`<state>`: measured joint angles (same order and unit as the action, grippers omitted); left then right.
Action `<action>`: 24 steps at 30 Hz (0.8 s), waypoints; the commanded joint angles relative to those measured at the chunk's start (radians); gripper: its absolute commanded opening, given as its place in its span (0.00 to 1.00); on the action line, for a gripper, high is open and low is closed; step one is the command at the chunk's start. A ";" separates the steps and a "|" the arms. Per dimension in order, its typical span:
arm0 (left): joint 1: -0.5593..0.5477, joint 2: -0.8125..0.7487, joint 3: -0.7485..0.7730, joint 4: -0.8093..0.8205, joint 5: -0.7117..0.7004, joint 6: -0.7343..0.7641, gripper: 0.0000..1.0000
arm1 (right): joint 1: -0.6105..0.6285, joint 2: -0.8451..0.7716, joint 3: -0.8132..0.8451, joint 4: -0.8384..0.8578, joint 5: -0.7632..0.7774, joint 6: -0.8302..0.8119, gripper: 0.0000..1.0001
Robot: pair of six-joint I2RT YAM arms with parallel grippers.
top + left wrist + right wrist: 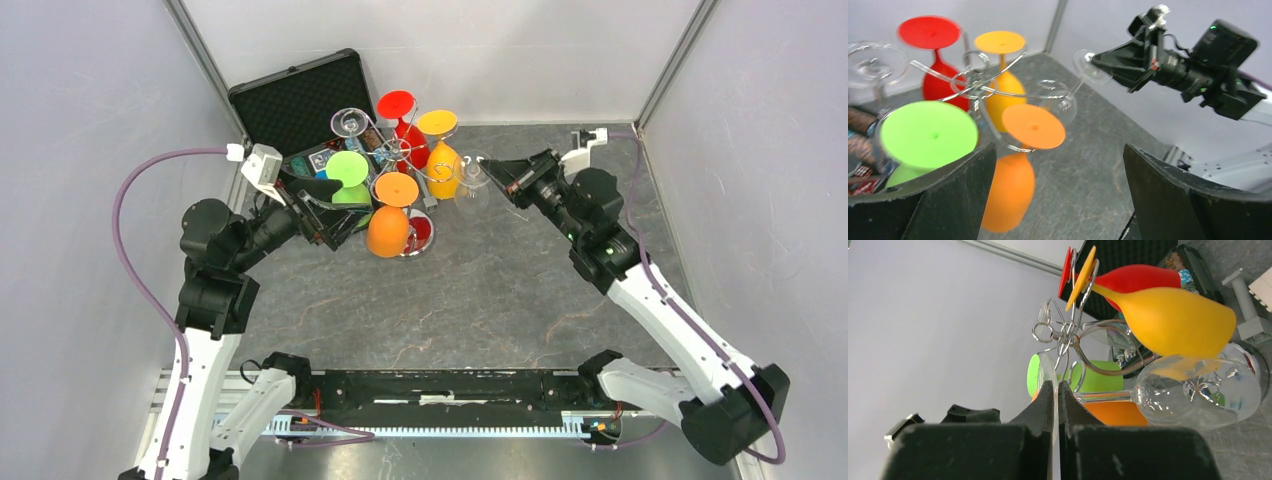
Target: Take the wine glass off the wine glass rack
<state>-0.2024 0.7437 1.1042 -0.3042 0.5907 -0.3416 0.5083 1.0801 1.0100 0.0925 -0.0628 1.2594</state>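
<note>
Right now the right end effector (pixel 495 172) is clenched on the thin round foot of the clear wine glass (pixel 470 188), pinching it flat between its two fingers. The glass is at the right side of the wine glass rack (pixel 405 152), up in the air above the worktop (pixel 480 290). It hangs upside down, tilted only slightly. Its foot is at the top, in the end effector, and its stem runs down to the bowl, which sits close to a curly wire arm of the rack. I cannot tell if the stem is inside that hook or already out of it. The left end effector (pixel 335 205) is on the other side of the rack, near the green glass (pixel 347 168), with its fingers wide apart and holding nothing. The right arm is the one on the job. I think the glass must slide right, away from the rack, across the way its stem points. The yellow glass (pixel 443 165) hangs just beside it and could get bumped.
</note>
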 commanded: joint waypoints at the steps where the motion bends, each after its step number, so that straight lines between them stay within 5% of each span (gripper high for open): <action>1: -0.014 0.037 -0.063 0.348 0.210 -0.152 1.00 | -0.003 -0.120 -0.052 0.029 0.010 0.027 0.00; 5: -0.150 0.130 -0.087 0.573 0.184 -0.143 1.00 | -0.004 -0.206 -0.068 -0.026 0.008 0.032 0.00; 11: -0.455 0.336 0.009 0.555 0.144 0.216 1.00 | -0.004 -0.320 -0.050 -0.110 -0.005 0.044 0.00; 18: -0.535 0.506 0.011 0.787 0.193 0.453 0.92 | -0.004 -0.379 -0.046 -0.164 -0.063 0.078 0.00; 24: -0.568 0.629 0.040 0.935 0.247 0.429 0.86 | -0.004 -0.412 -0.077 -0.146 -0.071 0.105 0.00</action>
<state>-0.7513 1.3201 1.0908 0.4572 0.7872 0.0235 0.5083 0.7002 0.9287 -0.1150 -0.1169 1.3243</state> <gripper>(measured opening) 0.891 0.022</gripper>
